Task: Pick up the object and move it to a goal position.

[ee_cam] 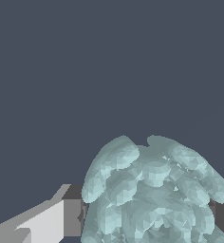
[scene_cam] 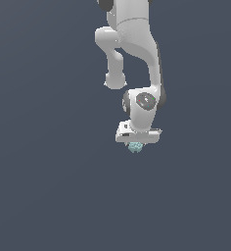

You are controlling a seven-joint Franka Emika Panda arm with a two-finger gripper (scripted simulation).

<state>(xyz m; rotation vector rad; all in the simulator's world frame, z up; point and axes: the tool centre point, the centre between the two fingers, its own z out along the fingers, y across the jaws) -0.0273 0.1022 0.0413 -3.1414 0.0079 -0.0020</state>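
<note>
Pale teal bumpy berry-like clump (scene_cam: 135, 146) (ee_cam: 152, 194), one only, sits directly under single white gripper (scene_cam: 136, 143) (ee_cam: 149, 213). Two grey-white fingers (ee_cam: 52, 220) flank clump; firm clamp cannot tell. Dark grey floor (scene_cam: 49, 186) all round.

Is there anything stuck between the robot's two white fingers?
Yes. In the wrist view the bumpy teal clump fills the gap between the pincer's fingers. The exterior view shows it peeking out under the pincer.

Flat, even, dim simulator light, no cast shadows or glare; both views sharp, edges slightly jagged.
</note>
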